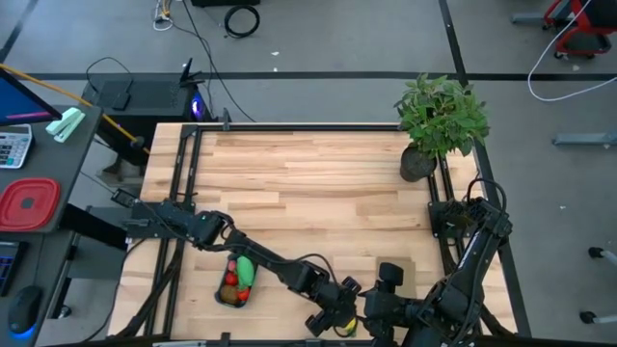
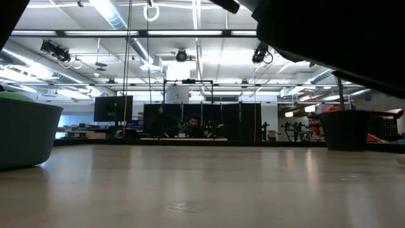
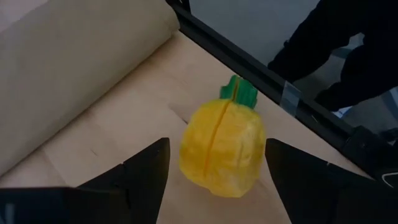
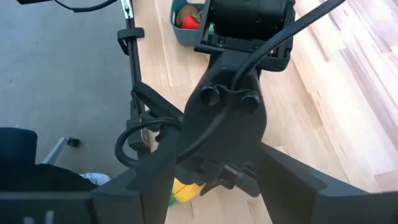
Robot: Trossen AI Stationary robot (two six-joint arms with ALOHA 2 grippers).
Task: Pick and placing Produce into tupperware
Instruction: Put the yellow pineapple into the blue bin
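A yellow toy pineapple (image 3: 222, 149) with a green top lies on its side on the wood near the table's near edge, also a yellow spot in the high view (image 1: 348, 329). My left gripper (image 3: 217, 177) (image 1: 333, 323) is open, one finger on each side of the pineapple, with no plain touch. My right gripper (image 4: 217, 165) (image 1: 374, 308) is open right behind the left one, and its wrist view shows the pineapple (image 4: 182, 190) past the left gripper. The blue-teal tupperware (image 1: 236, 281) (image 2: 25, 134) (image 4: 186, 25) stands to the left and holds green, red and brown produce.
The table's black near-edge rail (image 3: 273, 84) runs just past the pineapple. A pale beige rounded surface (image 3: 74, 68) lies close beside it. A potted plant (image 1: 439, 120) (image 2: 345, 130) stands at the far right corner. A red container (image 1: 29, 204) sits on a side desk, off the table.
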